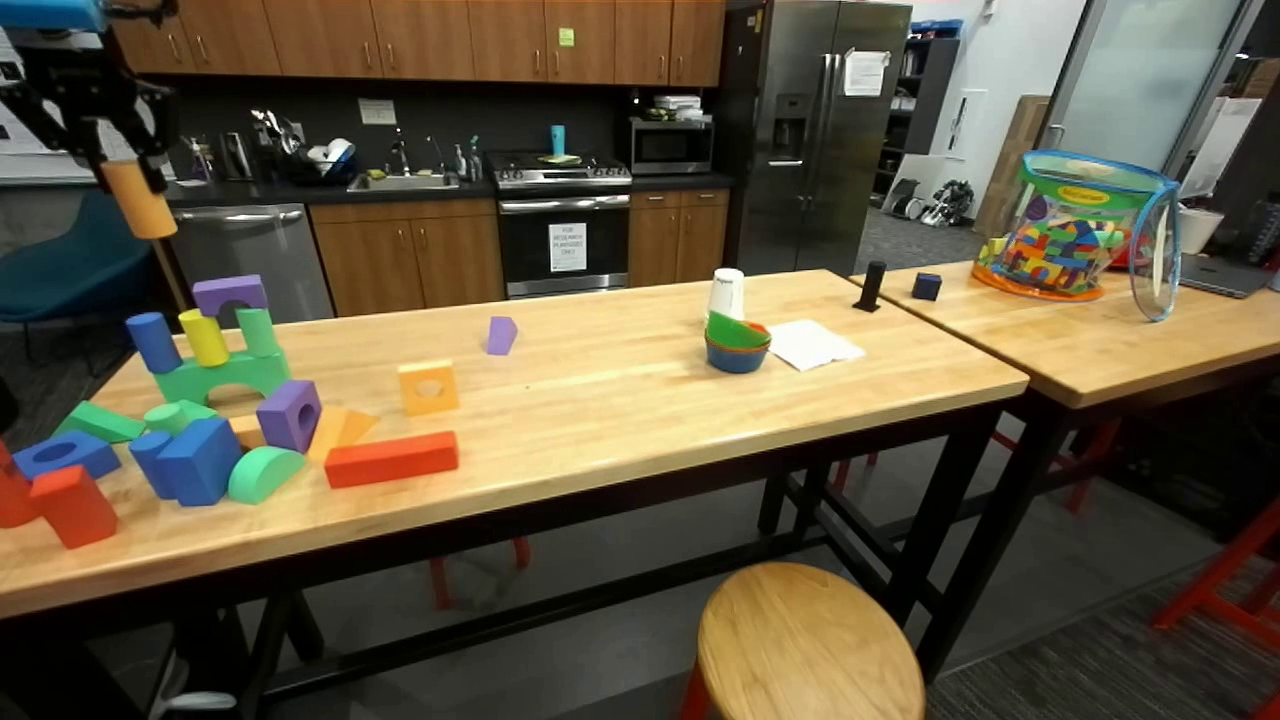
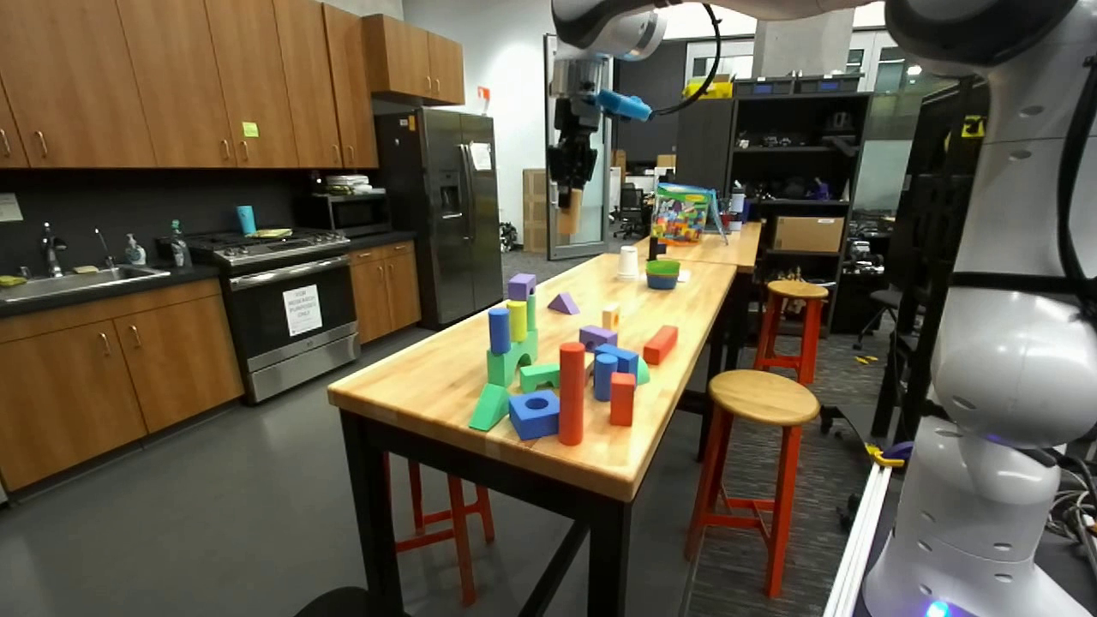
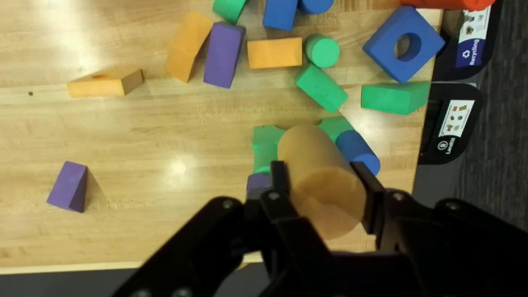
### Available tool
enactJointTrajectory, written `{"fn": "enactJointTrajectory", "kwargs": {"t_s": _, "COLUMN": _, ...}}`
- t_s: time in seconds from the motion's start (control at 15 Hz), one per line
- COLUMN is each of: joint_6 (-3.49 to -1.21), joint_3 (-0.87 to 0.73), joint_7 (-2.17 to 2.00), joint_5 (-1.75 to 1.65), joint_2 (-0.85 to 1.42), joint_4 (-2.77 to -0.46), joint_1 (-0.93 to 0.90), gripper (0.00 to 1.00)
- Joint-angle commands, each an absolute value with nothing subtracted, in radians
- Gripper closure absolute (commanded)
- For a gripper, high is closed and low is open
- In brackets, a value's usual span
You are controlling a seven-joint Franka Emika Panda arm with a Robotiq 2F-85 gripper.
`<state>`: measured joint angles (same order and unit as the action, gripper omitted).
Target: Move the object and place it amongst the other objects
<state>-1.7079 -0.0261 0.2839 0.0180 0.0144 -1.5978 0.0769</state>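
Note:
My gripper [image 1: 130, 178] is shut on a tan cylinder [image 1: 143, 212], held upright in the air above the blocks in both exterior views. In the wrist view, the gripper [image 3: 321, 173] has a finger on each side of the cylinder [image 3: 307, 144], which hides part of the structure below. That structure is a green arch [image 1: 225, 375] bearing a blue cylinder [image 1: 154, 342], a yellow cylinder [image 1: 204, 337] and a green cylinder. A purple arch [image 1: 230, 293] spans the yellow and green ones. The purple rectangular block [image 1: 290, 416] with a round hole stands upright in the cluster, away from the gripper.
Blue, green and red blocks lie around the structure. A red bar [image 1: 392, 460], an orange holed block [image 1: 428, 387] and a lone purple wedge [image 1: 501, 335] lie farther along the table. Bowls [image 1: 736, 358], a white cup [image 1: 727, 292] and a napkin [image 1: 812, 345] are beyond.

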Motion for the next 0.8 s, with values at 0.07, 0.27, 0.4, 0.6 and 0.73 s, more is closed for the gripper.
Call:
{"fn": "enactJointTrajectory", "kwargs": {"t_s": 0.07, "joint_6": -1.733, "joint_3": -0.054, "joint_7": 0.299, "joint_5": 0.084, "joint_2": -0.062, "joint_4": -1.775, "joint_1": 0.077, "gripper": 0.84}}
{"fn": "enactJointTrajectory", "kwargs": {"t_s": 0.27, "joint_6": -1.761, "joint_3": -0.063, "joint_7": 0.272, "joint_5": 0.089, "joint_2": -0.063, "joint_4": -1.828, "joint_1": 0.075, "gripper": 0.84}}
{"fn": "enactJointTrajectory", "kwargs": {"t_s": 0.4, "joint_6": -1.765, "joint_3": -0.069, "joint_7": 0.285, "joint_5": 0.102, "joint_2": -0.052, "joint_4": -1.844, "joint_1": 0.075, "gripper": 0.84}}
{"fn": "enactJointTrajectory", "kwargs": {"t_s": 0.6, "joint_6": -1.765, "joint_3": -0.073, "joint_7": 0.281, "joint_5": 0.100, "joint_2": -0.033, "joint_4": -1.851, "joint_1": 0.077, "gripper": 0.84}}
{"fn": "enactJointTrajectory", "kwargs": {"t_s": 0.73, "joint_6": -1.764, "joint_3": -0.074, "joint_7": 0.279, "joint_5": 0.090, "joint_2": -0.026, "joint_4": -1.857, "joint_1": 0.076, "gripper": 0.84}}
